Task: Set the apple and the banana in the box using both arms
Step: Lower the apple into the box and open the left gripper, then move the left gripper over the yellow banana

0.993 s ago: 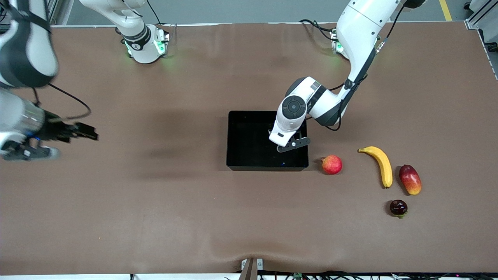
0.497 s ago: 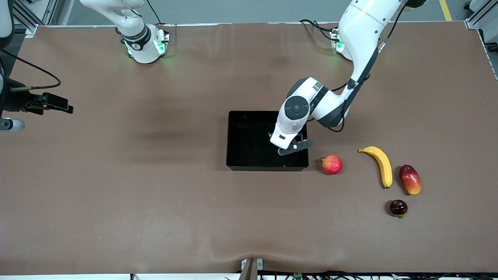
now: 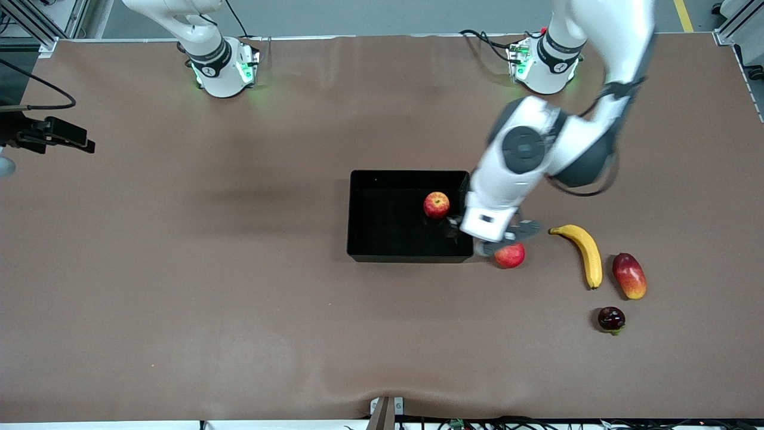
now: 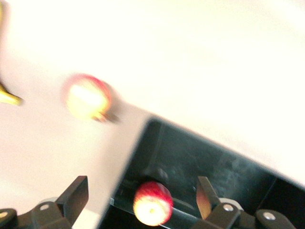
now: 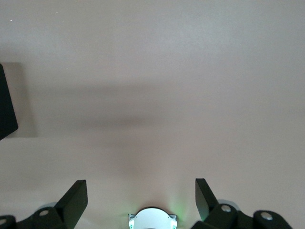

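The apple (image 3: pixel 436 205) lies free inside the black box (image 3: pixel 382 254), close to the wall toward the left arm's end; the left wrist view shows the apple (image 4: pixel 152 202) on the box floor (image 4: pixel 214 162). My left gripper (image 3: pixel 490 234) hangs open and holds nothing, over that box wall and a pinkish-red round fruit (image 3: pixel 511 255). In its own view the left gripper (image 4: pixel 141 185) stands wide above the apple. The banana (image 3: pixel 588 254) rests on the table toward the left arm's end. My right gripper (image 3: pixel 71 137) waits open over the right arm's end of the table; the right gripper (image 5: pixel 140 187) is empty.
A red-yellow mango (image 3: pixel 629 275) lies beside the banana, and a dark round fruit (image 3: pixel 611 319) sits nearer the camera than both. The pinkish-red fruit (image 4: pixel 87 97) sits just outside the box. The box's corner (image 5: pixel 5 109) shows in the right wrist view.
The left gripper has opened and swung from over the box toward the left arm's end; the apple now shows lying in the box. The right arm has drawn back toward its end of the table.
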